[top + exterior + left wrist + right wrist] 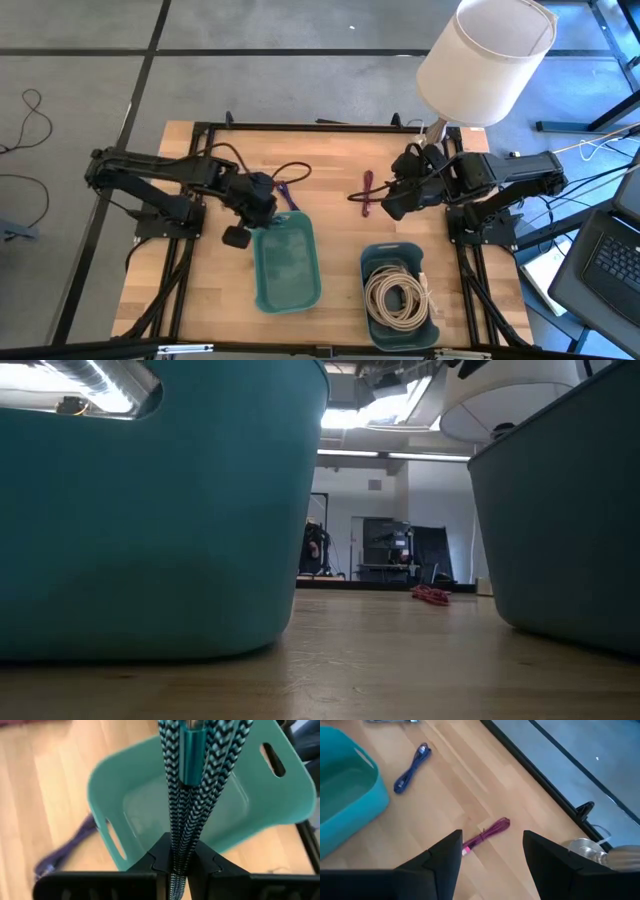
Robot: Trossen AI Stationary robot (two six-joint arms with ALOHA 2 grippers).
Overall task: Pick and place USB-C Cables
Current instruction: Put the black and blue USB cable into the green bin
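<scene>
Hanging over the far end of the left tray point(287, 262), the left hand point(262, 212) pinches a folded teal lead point(192, 780) between its fingers point(159, 857), the braided strands running straight out from the grip above the tray's bare floor. A purple lead point(287, 194) lies on the desk point(340, 175) just beyond that tray, close beside the left hand. To the right of the left tray sits the right tray point(375, 262), and a coil of cream-white cables point(398, 297) lies inside it. The right hand point(392, 203) hovers beyond the right tray, toward the desk's far side, with its fingers point(445, 855) spread wide and nothing between them. A magenta lead point(367, 193) lies on the desk right under it, stretched out between the spread fingers as the wrist camera sees it, and well apart from the left tray. From desk level both tray walls loom close, with a red bundle point(432, 595) lying far back between them. A white lampshade point(485, 55) hangs over the desk's far right corner.
</scene>
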